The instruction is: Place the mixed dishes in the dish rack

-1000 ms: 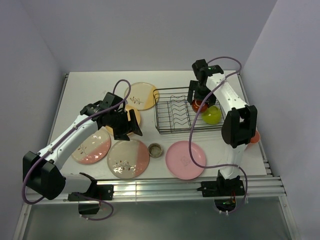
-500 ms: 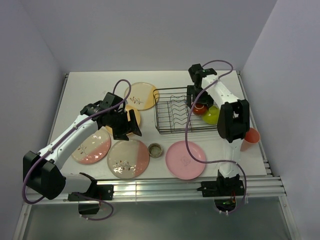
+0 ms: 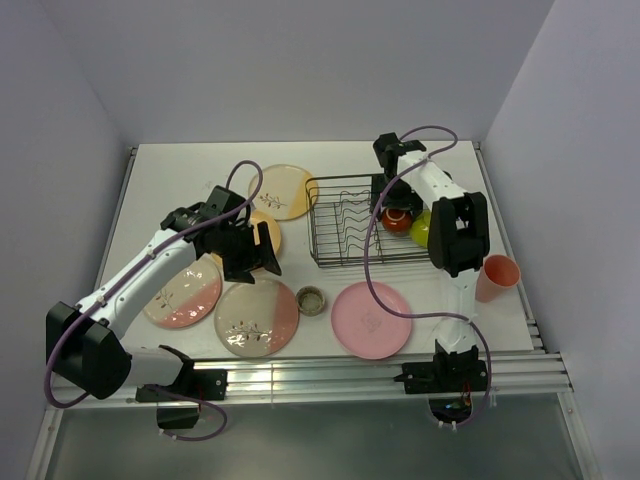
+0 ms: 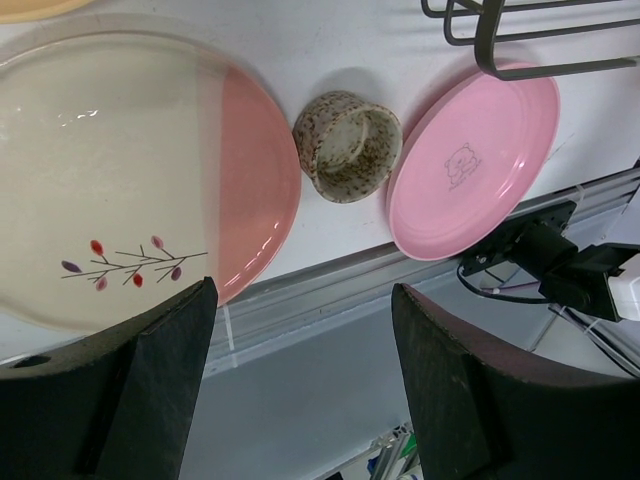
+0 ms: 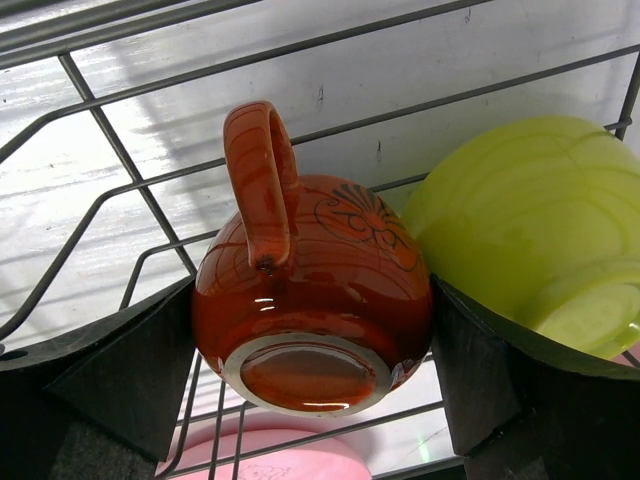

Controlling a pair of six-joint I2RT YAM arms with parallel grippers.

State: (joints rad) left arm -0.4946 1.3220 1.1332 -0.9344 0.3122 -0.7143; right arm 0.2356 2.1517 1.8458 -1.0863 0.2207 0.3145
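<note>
My right gripper (image 3: 397,208) is inside the dish rack (image 3: 335,258), shut on the dark red mug (image 5: 310,290), which shows in the top view (image 3: 398,220) too. The mug's base faces the wrist camera and its handle points up. The lime-yellow bowl (image 5: 530,220) lies in the rack just right of the mug (image 3: 419,229). My left gripper (image 3: 252,252) is open and empty above the yellow-orange plate (image 3: 264,226). Its wrist view shows a cream-and-pink plate (image 4: 130,180), the small greenish cup (image 4: 347,145) and the pink plate (image 4: 475,160).
The salmon-pink tumbler (image 3: 495,277) stands right of the rack. A cream-and-yellow plate (image 3: 282,190) lies left of the rack. Two cream-and-pink plates (image 3: 257,317) (image 3: 183,290) lie at the front left. The cup (image 3: 312,300) and the pink plate (image 3: 372,318) sit near the table's front rail (image 3: 300,370).
My right arm has lowered the mug further into the rack beside the bowl; the tumbler is now uncovered. My left arm has barely moved.
</note>
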